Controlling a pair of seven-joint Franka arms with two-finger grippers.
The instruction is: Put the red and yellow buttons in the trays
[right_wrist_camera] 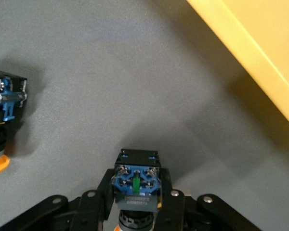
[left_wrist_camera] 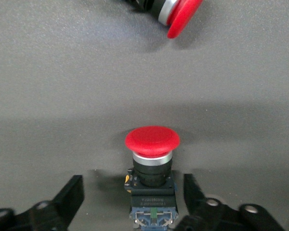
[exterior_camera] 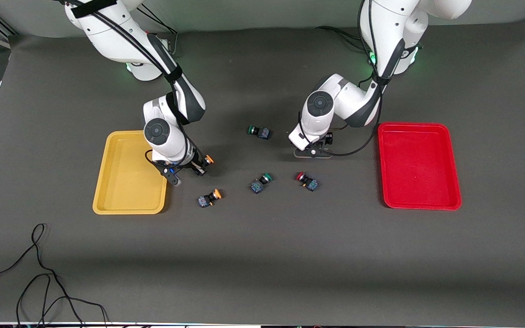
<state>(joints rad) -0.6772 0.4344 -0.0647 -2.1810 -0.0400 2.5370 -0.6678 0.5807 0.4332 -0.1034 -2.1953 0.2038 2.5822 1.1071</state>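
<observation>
My right gripper point(exterior_camera: 198, 165) is shut on a yellow button point(exterior_camera: 208, 159), held just beside the yellow tray point(exterior_camera: 112, 182). The right wrist view shows the fingers point(right_wrist_camera: 97, 192) clamped on its blue body point(right_wrist_camera: 136, 183). A second yellow button point(exterior_camera: 209, 198) lies on the mat, nearer the front camera. My left gripper point(exterior_camera: 312, 151) is low on the mat, open, with a finger point(left_wrist_camera: 70, 197) on each side of a red button point(left_wrist_camera: 151, 159), not touching it. This button is hidden in the front view. Another red button point(exterior_camera: 306, 181) lies close by. The red tray point(exterior_camera: 419, 166) holds nothing.
Two green-capped buttons lie on the mat: one point(exterior_camera: 259, 131) between the two arms, one point(exterior_camera: 261, 182) between the loose yellow and red buttons. A black cable point(exterior_camera: 39, 273) lies near the front edge toward the right arm's end.
</observation>
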